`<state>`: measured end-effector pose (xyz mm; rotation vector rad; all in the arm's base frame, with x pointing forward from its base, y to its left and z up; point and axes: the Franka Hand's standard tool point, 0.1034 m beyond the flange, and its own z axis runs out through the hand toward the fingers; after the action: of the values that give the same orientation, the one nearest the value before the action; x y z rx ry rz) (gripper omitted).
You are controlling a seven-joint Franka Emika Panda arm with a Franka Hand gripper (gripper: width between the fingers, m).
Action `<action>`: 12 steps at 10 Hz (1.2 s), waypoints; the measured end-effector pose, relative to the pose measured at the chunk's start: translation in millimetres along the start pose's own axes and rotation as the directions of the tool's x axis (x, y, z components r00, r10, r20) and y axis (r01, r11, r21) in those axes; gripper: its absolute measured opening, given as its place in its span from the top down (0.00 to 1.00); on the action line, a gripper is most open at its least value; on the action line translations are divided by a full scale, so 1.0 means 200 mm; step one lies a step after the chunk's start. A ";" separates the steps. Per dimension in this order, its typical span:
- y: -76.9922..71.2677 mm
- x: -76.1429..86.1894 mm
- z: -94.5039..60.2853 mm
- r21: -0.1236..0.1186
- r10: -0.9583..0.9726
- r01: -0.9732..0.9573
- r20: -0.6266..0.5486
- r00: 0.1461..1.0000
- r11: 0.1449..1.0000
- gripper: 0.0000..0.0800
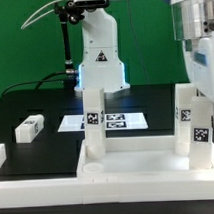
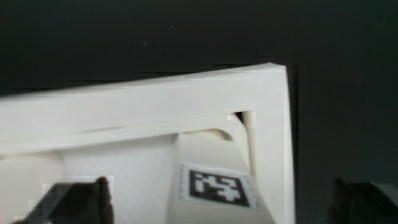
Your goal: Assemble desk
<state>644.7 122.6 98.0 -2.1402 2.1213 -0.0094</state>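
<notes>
The white desk top [image 1: 137, 166] lies flat at the front of the exterior view. Three tagged square legs stand upright in its sockets, one on the left [image 1: 92, 120] and two on the right [image 1: 190, 118]. My gripper [image 1: 198, 78] hangs just over the right legs. In the wrist view the gripper [image 2: 222, 205] is open. Its dark fingers [image 2: 80, 202] stand wide on either side of the tagged leg [image 2: 217, 185], apart from it. The rimmed corner of the desk top [image 2: 214, 95] fills the view beyond.
A loose tagged leg [image 1: 31, 126] lies on the black table at the exterior view's left, with another white part [image 1: 0, 155] at the left edge. The marker board [image 1: 108, 121] lies behind the desk top, in front of the robot base [image 1: 102, 65].
</notes>
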 end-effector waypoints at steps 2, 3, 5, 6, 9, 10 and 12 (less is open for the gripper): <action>0.02 -0.06 -0.03 -0.019 -0.139 0.138 -0.010 0.990 0.990 0.19; 0.02 -0.06 -0.02 -0.019 -0.240 0.240 -0.008 0.971 0.971 0.19; 0.02 -0.05 -0.02 -0.022 -0.380 0.380 -0.007 0.925 0.925 0.19; 0.01 -0.04 -0.02 -0.022 -0.461 0.461 -0.005 0.887 0.887 0.19; -0.01 0.07 -0.04 -0.028 -0.733 0.732 -0.013 0.680 0.680 0.19; -0.01 0.07 -0.03 -0.031 -0.788 0.787 -0.010 0.616 0.616 0.19; -0.01 0.07 -0.03 -0.032 -0.801 0.800 -0.010 0.599 0.599 0.19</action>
<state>645.7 107.6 102.8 -2.9091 0.9550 -0.0963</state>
